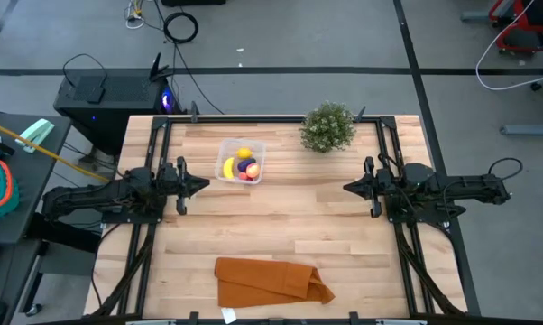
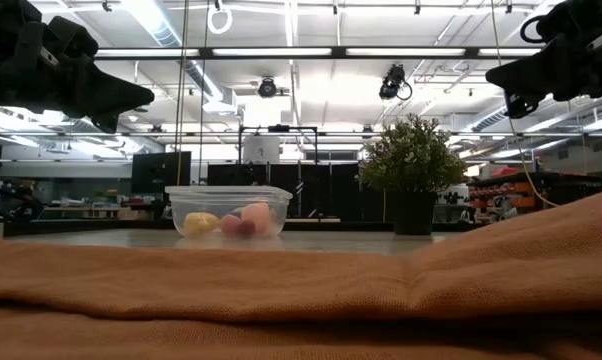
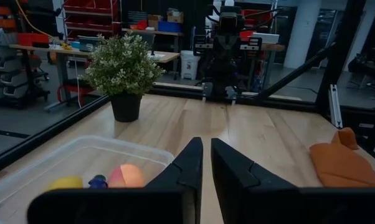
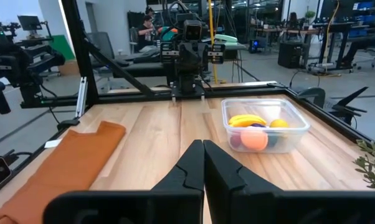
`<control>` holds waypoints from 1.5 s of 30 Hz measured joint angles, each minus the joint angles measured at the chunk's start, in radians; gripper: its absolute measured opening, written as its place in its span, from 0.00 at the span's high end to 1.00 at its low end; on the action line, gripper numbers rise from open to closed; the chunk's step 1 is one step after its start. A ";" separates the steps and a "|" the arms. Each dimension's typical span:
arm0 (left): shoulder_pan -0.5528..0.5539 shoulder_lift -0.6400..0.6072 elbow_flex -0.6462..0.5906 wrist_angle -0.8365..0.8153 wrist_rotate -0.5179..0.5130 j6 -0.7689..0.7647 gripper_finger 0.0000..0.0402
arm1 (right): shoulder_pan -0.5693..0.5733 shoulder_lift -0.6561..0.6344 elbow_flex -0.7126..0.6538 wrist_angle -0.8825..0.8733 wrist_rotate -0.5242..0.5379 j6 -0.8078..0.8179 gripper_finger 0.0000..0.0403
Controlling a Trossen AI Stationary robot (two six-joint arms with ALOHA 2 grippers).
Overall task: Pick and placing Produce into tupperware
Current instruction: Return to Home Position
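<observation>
The clear tupperware (image 1: 241,162) stands on the table's far-left part and holds the produce: a yellow banana (image 1: 229,168), a yellow lemon (image 1: 244,153), a dark purple piece (image 1: 245,166) and a red-peach round fruit (image 4: 255,139). The low view shows the tupperware (image 2: 229,211) resting on its base. My left gripper (image 1: 202,185) hovers just left of it, above the table, fingers nearly together and empty. My right gripper (image 1: 348,188) waits at the table's right, shut and empty. In the wrist views the left gripper (image 3: 206,149) and right gripper (image 4: 203,149) hold nothing.
A green bushy potted plant (image 1: 327,126) stands at the far edge, right of centre. An orange-brown folded cloth (image 1: 267,280) lies near the near edge. Bare wood (image 1: 299,199) stretches between the two grippers. Black frame rails run along the table's sides.
</observation>
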 joint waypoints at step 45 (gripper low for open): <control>0.000 0.000 0.000 0.000 0.000 0.000 0.91 | 0.000 0.000 0.000 0.000 0.000 0.001 0.98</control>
